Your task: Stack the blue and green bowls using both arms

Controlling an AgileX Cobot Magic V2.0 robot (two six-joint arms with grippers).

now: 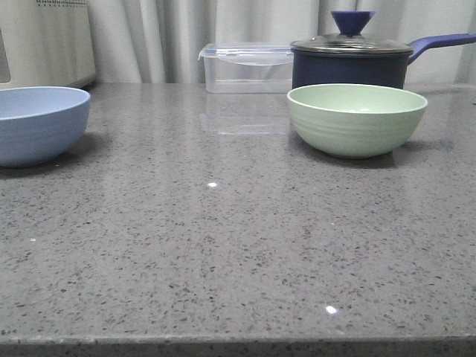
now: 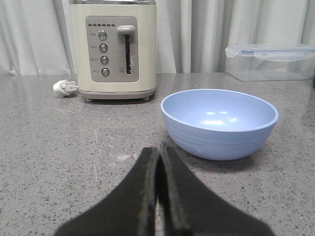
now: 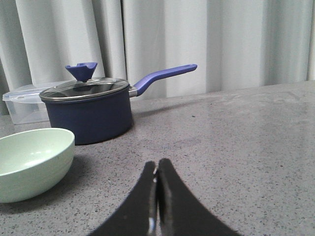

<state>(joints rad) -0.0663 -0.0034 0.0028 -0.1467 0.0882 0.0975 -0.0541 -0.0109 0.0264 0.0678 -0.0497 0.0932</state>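
Note:
The pale blue bowl (image 1: 37, 123) stands upright at the far left of the grey counter; it also shows in the left wrist view (image 2: 219, 122). The mint-green bowl (image 1: 357, 117) stands upright at the right; it also shows in the right wrist view (image 3: 32, 162). Neither arm shows in the front view. My left gripper (image 2: 158, 147) is shut and empty, a short way in front of the blue bowl and apart from it. My right gripper (image 3: 156, 164) is shut and empty, beside the green bowl and apart from it.
A dark navy lidded saucepan (image 1: 349, 63) stands right behind the green bowl, its handle (image 1: 442, 43) pointing right. A clear lidded box (image 1: 247, 67) sits at the back middle. A cream toaster (image 2: 114, 49) with a loose plug (image 2: 65, 87) stands behind the blue bowl. Curtains hang behind.

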